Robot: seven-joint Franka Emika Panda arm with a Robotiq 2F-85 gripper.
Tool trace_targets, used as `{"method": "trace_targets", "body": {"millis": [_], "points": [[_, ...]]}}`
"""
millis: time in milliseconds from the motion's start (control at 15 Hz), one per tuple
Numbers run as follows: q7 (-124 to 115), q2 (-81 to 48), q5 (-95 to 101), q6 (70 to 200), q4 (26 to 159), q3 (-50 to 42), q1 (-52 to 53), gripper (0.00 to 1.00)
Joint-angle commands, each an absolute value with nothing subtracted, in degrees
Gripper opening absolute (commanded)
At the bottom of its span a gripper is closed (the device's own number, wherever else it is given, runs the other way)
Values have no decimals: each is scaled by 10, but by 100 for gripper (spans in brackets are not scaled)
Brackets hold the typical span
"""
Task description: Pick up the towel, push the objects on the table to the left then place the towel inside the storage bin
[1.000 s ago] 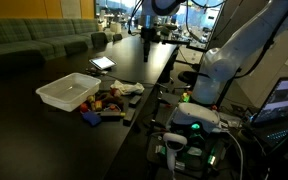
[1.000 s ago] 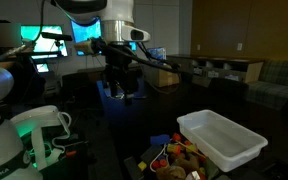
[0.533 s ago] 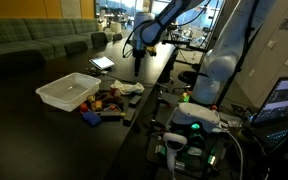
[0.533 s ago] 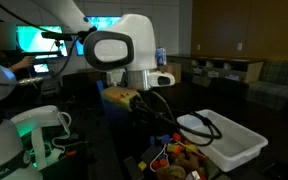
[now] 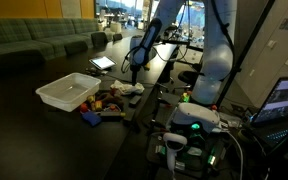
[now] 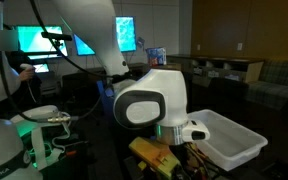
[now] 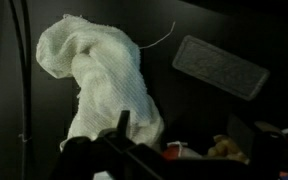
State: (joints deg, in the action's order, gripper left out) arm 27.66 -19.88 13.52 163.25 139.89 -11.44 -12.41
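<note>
The hand (image 5: pixel 134 77) was held low over the dark surface (image 5: pixel 29 120), at the end of the arm (image 5: pixel 154 35), which was bent down from above in an exterior view. Its fingers (image 7: pixel 122 125) were spread wide, and nothing was pinched between them. In the wrist view the towel (image 7: pixel 99 85) was seen lying crumpled on the surface directly beneath the hand, with a loose thread trailing from its upper edge. One dark fingertip was seen in front of the towel's lower end, though whether it touched the cloth could not be told. The objects (image 5: pixel 104 100) were heaped on the surface between the towel and the storage bin (image 5: pixel 69 92), close against the bin's side. A flat grey device (image 7: pixel 219 66) was seen lying apart from the towel.
</note>
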Motion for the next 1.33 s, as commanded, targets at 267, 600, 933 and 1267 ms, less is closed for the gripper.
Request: {"method": "trace_targets", "body": {"millis": [267, 600, 933, 1267], "points": [[294, -415, 133, 1643, 1178, -74, -208, 100], [289, -497, 135, 1627, 1080, -67, -233, 100], [292, -544, 132, 1577, 1021, -60, -251, 99], [313, -544, 126, 1497, 994, -46, -263, 56]]}}
